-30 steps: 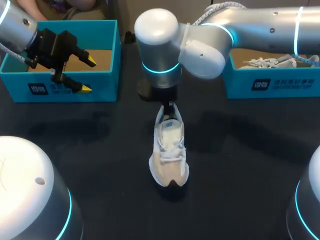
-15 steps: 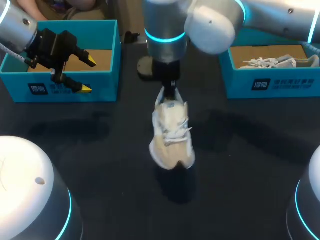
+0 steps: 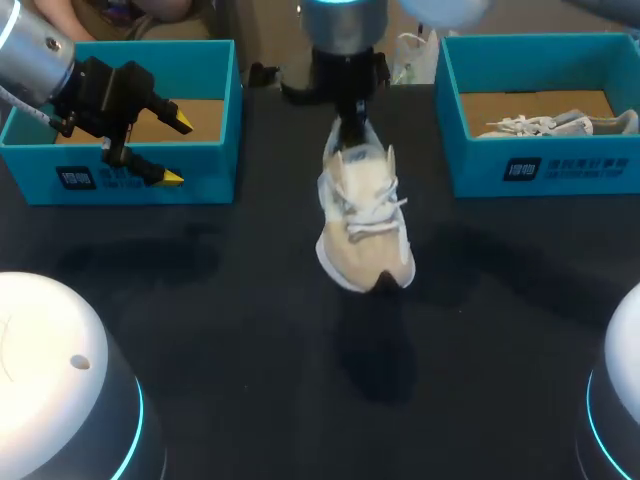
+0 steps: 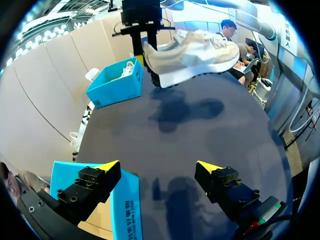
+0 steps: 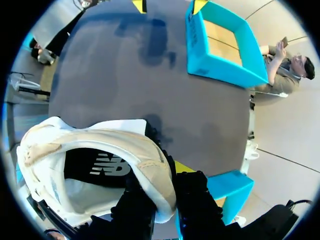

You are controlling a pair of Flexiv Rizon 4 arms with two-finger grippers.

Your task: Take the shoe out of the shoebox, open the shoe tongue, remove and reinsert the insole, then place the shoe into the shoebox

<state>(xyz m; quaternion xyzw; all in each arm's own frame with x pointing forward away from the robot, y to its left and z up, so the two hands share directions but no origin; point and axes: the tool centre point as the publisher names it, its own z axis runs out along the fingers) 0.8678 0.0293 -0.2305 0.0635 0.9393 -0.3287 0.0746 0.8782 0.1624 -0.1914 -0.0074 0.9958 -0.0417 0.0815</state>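
A dark worktop (image 3: 200, 330) spreads across the scene. At two o'clock on it stands an open blue box (image 3: 600, 165) with a brown floor. Inside it lies a pale grey laced shoe (image 3: 560, 123).

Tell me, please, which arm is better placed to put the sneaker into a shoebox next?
Right, probably. The right gripper is shut on the sneaker at its heel, holding it clear of the table. The left gripper is open and empty at the left shoebox, so it would first need a handover.

left arm (image 3: 32, 58): silver, cyan ring | left tool (image 3: 176, 150): black, yellow tips
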